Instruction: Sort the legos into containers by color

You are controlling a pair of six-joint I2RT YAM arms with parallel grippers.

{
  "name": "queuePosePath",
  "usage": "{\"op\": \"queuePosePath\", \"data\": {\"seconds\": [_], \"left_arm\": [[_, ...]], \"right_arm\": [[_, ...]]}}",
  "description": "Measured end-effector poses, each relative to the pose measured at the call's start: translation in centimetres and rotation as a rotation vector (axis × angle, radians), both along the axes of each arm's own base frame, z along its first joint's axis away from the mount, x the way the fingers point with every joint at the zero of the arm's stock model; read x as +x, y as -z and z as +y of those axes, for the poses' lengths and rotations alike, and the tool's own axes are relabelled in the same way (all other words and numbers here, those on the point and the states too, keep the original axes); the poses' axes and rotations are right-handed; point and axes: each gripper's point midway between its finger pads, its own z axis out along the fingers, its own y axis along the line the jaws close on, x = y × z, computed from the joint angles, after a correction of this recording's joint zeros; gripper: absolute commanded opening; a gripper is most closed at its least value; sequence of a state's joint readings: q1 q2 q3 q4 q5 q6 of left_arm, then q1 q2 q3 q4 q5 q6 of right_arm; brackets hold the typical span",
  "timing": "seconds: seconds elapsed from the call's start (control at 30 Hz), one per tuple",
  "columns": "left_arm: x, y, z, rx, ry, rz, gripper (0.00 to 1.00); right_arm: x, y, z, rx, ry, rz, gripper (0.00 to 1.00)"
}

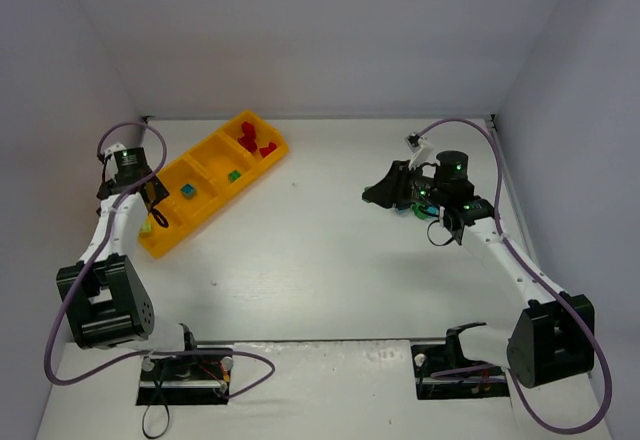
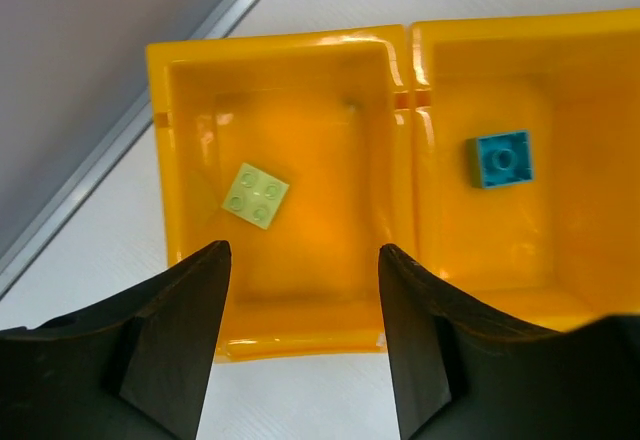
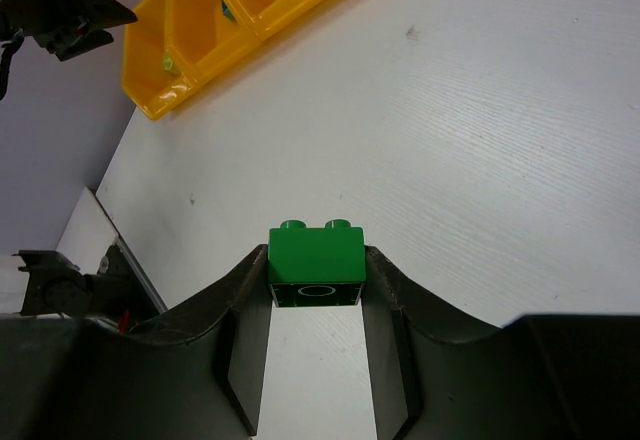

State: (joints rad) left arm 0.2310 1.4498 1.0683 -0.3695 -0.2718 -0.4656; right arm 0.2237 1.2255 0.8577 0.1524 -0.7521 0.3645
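Note:
The yellow-orange tray [image 1: 165, 245] lies slantwise at the far left, its four containers in a row. My left gripper [image 2: 300, 252] hangs open and empty over the nearest end compartment [image 2: 300, 345], where a yellow-green lego [image 2: 256, 195] lies flat. A light blue lego [image 2: 500, 159] rests in the compartment beside it. Further along are a green lego [image 1: 233, 175] and red legos [image 1: 255, 143]. My right gripper [image 3: 316, 260] is shut on a dark green lego [image 3: 316, 250], held above the table at the right [image 1: 380, 192].
White walls close in the table at the back and on both sides. The tray's near end sits close to the left wall's metal edge [image 2: 120, 135]. Both arm bases [image 1: 105, 300] stand at the near edge, with purple cables looping beside them.

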Motion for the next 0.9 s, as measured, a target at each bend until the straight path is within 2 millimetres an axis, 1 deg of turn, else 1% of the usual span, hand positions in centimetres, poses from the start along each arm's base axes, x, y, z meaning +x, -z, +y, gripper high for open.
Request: {"op": "queuePosePath", "data": {"seconds": [0.07,0.1,0.13,0.17,0.2,0.27,0.33,0.37,0.4,0.43,0.47,0.5,0.57,0.67,0.73,0.77,0.8,0.9], "left_arm": [[0.6,-0.7,-0.9,-0.029,0.033,-0.032,0.55],[0.9,-1.2,-1.7,-0.049,0.062,-0.052,0.56],[1.2,-1.9,-2.6,-0.065,0.094,-0.076,0.56],[1.6,-2.9,-3.9,-0.081,0.137,-0.102,0.58],[2.2,-4.0,-5.5,-0.098,0.19,-0.13,0.59],[3.5,-6.9,-9.7,-0.142,0.328,-0.2,0.61],[4.6,-9.6,-14.6,-0.204,0.48,-0.266,0.62],[4.7,-10.6,-16.7,-0.247,0.545,-0.286,0.64],[4.9,-12.1,-19.9,-0.296,0.638,-0.316,0.64],[4.7,-13.0,-22.2,-0.346,0.707,-0.325,0.65],[4.5,-13.7,-24.0,-0.389,0.758,-0.329,0.66],[4.3,-14.2,-26.0,-0.441,0.816,-0.326,0.66],[3.6,-14.7,-29.4,-0.543,0.908,-0.306,0.68],[2.4,-14.5,-33.4,-0.706,1.01,-0.245,0.69],[1.3,-14.2,-35.5,-0.809,1.054,-0.197,0.69],[0.9,-14.1,-36.4,-0.855,1.072,-0.177,0.72],[0.4,-14.2,-37.1,-0.895,1.087,-0.158,0.72],[-0.9,-15.3,-39.5,-0.997,1.152,-0.137,0.72]], "right_arm": [[0.0,0.0,0.0,0.0,-0.001,-0.001,0.0],[0.0,0.0,0.0,-0.001,-0.002,-0.002,0.0],[0.0,0.0,0.0,-0.001,-0.004,-0.003,0.01],[-0.1,0.0,0.0,-0.002,-0.008,-0.006,0.01],[-0.1,0.0,0.1,-0.004,-0.012,-0.009,0.02],[-0.2,-0.1,0.2,-0.012,-0.027,-0.024,0.02],[-0.2,-0.2,0.4,-0.029,-0.044,-0.053,0.04],[-0.2,-0.3,0.5,-0.044,-0.058,-0.08,0.04],[-0.5,-0.6,0.8,-0.059,-0.076,-0.112,0.04],[-0.8,-0.9,1.1,-0.077,-0.093,-0.153,0.04],[-1.1,-1.4,1.4,-0.091,-0.111,-0.196,0.05],[-1.4,-2.1,1.7,-0.105,-0.123,-0.252,0.06],[-2.2,-3.5,2.0,-0.127,-0.152,-0.365,0.07],[-2.4,-5.6,1.6,-0.161,-0.155,-0.524,0.11],[-2.4,-6.5,1.5,-0.182,-0.16,-0.597,0.13],[-2.2,-6.8,1.4,-0.201,-0.168,-0.642,0.15],[-2.2,-6.8,1.4,-0.202,-0.168,-0.645,0.15],[-2.1,-6.7,1.6,-0.226,-0.194,-0.684,0.16]]}}
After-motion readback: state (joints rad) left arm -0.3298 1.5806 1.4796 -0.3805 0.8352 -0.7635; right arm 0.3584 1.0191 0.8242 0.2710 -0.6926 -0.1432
